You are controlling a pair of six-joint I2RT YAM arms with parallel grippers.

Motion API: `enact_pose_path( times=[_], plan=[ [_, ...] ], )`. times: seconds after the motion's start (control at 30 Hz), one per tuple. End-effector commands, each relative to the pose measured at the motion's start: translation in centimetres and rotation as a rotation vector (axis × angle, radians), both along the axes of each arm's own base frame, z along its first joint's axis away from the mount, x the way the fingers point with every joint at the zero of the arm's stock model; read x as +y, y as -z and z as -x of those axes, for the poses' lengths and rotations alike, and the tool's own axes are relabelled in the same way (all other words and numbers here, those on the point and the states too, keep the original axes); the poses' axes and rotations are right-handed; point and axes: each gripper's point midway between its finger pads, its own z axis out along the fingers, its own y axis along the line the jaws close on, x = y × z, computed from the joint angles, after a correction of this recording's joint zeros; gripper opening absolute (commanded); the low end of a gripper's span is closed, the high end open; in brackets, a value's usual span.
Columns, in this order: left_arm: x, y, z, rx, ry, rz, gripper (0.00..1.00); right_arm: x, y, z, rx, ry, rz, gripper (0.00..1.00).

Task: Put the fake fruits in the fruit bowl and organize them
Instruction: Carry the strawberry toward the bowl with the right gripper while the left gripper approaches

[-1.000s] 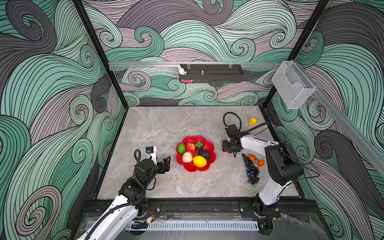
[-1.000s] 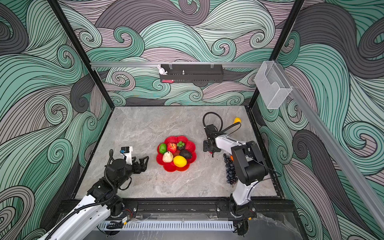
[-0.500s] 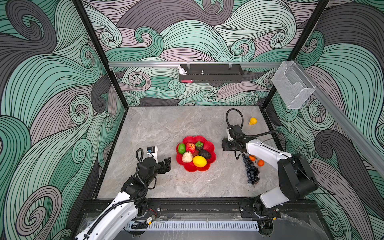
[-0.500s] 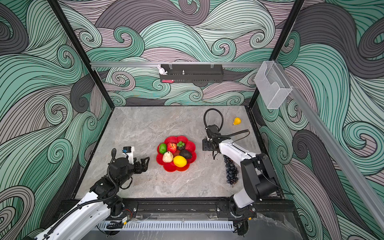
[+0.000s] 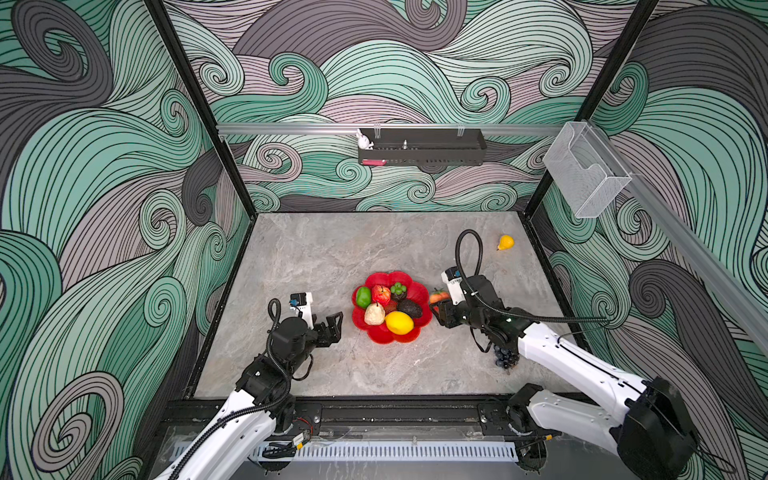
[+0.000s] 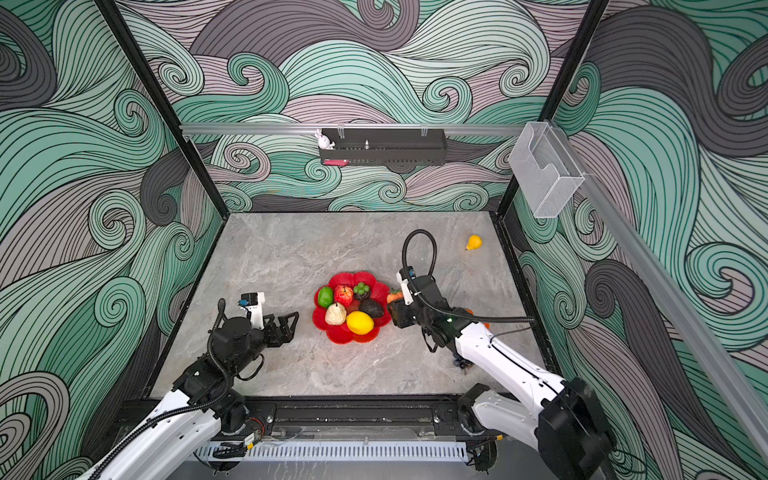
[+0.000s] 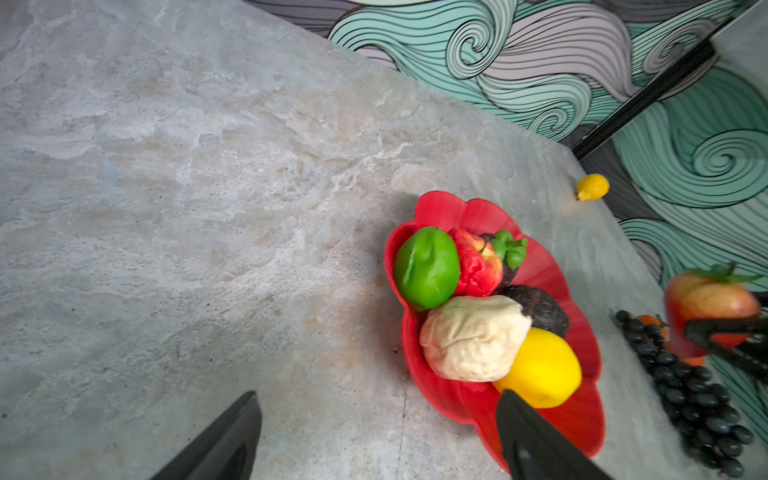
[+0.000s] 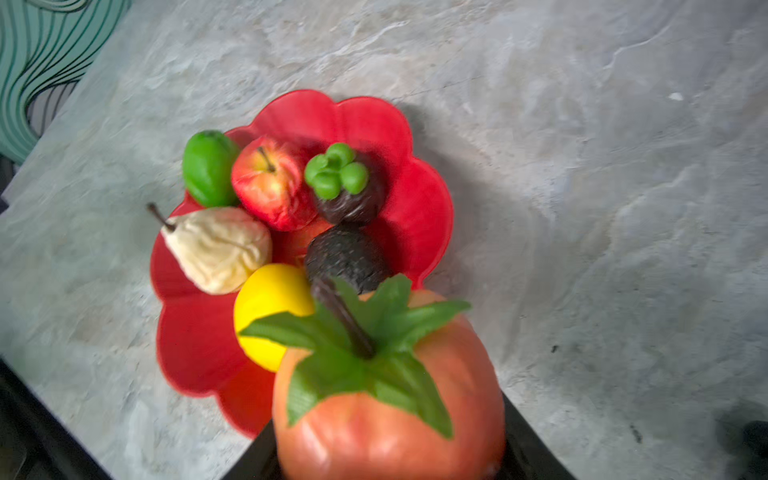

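Right wrist view: right arm's jaws clenched on an orange-red leaf-topped fruit (image 8: pixel 390 395), perhaps a persimmon, just beside the fruit bowl (image 8: pixel 374 120) | left arm's jaws spread, empty | step: delivering fruit | next: likely needs the bare red petals, gentle release.

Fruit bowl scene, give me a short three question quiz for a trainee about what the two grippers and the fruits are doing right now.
1. True or false: the left gripper is shut on the lemon.
2. What does the right gripper hold? A, the grape bunch; B, an orange-red fruit with a green leafy top; C, the beige pear.
3. Short answer: what colour is the small fruit lying alone on the table near the back wall?
Key: 1 false, it is open and empty beside the fruit bowl; 2 B; 3 yellow.
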Motion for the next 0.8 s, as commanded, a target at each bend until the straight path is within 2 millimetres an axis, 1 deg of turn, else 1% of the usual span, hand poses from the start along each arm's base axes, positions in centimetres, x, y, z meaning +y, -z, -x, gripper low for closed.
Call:
enact_pose_path(
  times=[0.0, 0.1, 0.33, 0.43, 0.57, 0.67, 0.77],
  plan=[
    [-1.9, -2.5, 0.2, -0.002, 0.087, 0.087, 0.90, 2.0, -0.8, 1.3, -0.053, -0.089, -0.065, 0.53],
    [-3.7, -2.6, 0.5, 0.061, 0.162, 0.133, 0.90, 3.1, -1.0, 2.1, -0.080, -0.132, -0.093, 0.51],
    [-8.5, -4.8, 1.3, 0.177, 0.370, 0.202, 0.87, 5.8, -1.3, 3.7, -0.164, -0.246, -0.121, 0.50],
    [-10.7, -5.9, 1.9, 0.175, 0.447, 0.204, 0.81, 6.7, -1.4, 4.5, -0.202, -0.293, -0.117, 0.50],
    [-13.5, -7.1, 2.8, 0.157, 0.535, 0.151, 0.75, 7.7, -1.2, 5.8, -0.239, -0.356, -0.092, 0.49],
    [-15.0, -7.5, 3.2, 0.138, 0.575, 0.115, 0.68, 8.0, -1.1, 6.4, -0.292, -0.381, -0.044, 0.48],
    [-15.7, -7.4, 3.2, 0.127, 0.589, 0.094, 0.59, 8.0, -1.5, 6.6, -0.323, -0.387, -0.033, 0.48]
  ],
)
